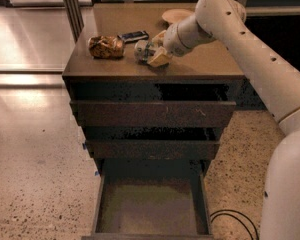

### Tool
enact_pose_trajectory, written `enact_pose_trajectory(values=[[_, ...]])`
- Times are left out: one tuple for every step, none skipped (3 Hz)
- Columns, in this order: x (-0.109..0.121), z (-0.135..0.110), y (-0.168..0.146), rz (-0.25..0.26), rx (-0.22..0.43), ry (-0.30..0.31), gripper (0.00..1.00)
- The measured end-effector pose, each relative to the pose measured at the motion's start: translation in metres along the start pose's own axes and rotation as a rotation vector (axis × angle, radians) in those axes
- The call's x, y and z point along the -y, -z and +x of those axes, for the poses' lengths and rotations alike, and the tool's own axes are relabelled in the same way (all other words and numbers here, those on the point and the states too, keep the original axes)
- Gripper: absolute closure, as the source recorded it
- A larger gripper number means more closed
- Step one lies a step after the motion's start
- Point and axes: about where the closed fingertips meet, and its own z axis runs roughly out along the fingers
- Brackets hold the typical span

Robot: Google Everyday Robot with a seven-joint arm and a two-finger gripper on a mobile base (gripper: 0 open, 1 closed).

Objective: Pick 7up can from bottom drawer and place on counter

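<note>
The 7up can (142,50), silvery-white with greenish markings, is tilted on its side at the middle of the tan-brown counter (205,64). My gripper (157,47) reaches in from the right and is shut on the can, one tan finger (160,59) in front of it and one behind. The can is at the counter's surface; I cannot tell whether it touches. The bottom drawer (150,206) is pulled fully out below, and its greenish-grey floor is bare.
An orange-brown foil snack bag (106,47) lies left of the can, and a flat dark wrapped snack bar behind it. A pale round dish (177,15) sits at the back. Two upper drawers (152,113) stand slightly ajar. A black cable (235,219) lies on the floor at right.
</note>
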Motion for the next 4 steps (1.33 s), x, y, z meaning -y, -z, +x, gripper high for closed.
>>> enact_pose_trajectory(values=[[0.0000, 0.0000, -0.0001, 0.000, 0.000, 0.000, 0.82], [-0.0001, 0.0000, -0.0001, 0.000, 0.000, 0.000, 0.59], [-0.0001, 0.0000, -0.0001, 0.000, 0.000, 0.000, 0.36], [-0.0001, 0.0000, -0.0002, 0.000, 0.000, 0.000, 0.12]])
